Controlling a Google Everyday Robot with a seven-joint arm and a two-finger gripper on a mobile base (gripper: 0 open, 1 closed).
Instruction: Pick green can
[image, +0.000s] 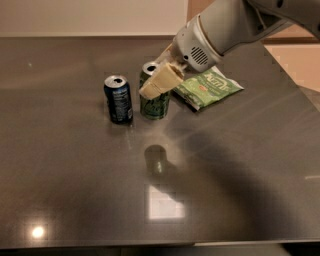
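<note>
The green can, dark green with a silver top, hangs in my gripper a little above the dark table. Its reflection shows on the tabletop below it. One beige finger crosses the front of the can's upper part; the other finger is hidden behind it. The gripper is shut on the can. The white arm comes in from the upper right.
A dark blue can stands upright just left of the green can, close to it. A flat light-green snack bag lies to the right, under the arm. The table's right edge runs along the far right.
</note>
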